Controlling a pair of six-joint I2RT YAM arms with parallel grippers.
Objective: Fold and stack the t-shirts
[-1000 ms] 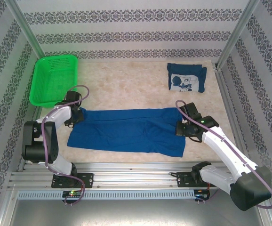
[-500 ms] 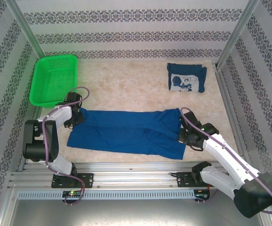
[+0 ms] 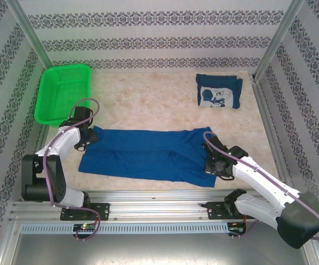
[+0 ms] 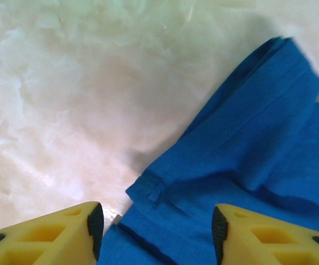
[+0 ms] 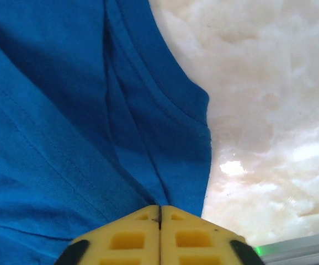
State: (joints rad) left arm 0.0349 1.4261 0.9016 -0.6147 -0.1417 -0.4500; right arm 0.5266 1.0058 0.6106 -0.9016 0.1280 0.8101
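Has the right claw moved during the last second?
Yes. The right claw, pinching the spread shirt, moved nearer the front rail, away from the folded shirt.

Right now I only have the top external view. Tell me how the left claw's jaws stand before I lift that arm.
Observer: In the left wrist view the left claw is open. Its yellow fingers are wide apart and grip nothing.
Operator: Say what lies under it.
Observer: A hemmed corner of the spread t-shirt, with bare table beside it.
Operator: Now report the right claw.
Observer: In the right wrist view the right claw is shut tight, right over a crease of the spread t-shirt. I cannot tell whether any cloth is pinched in it.
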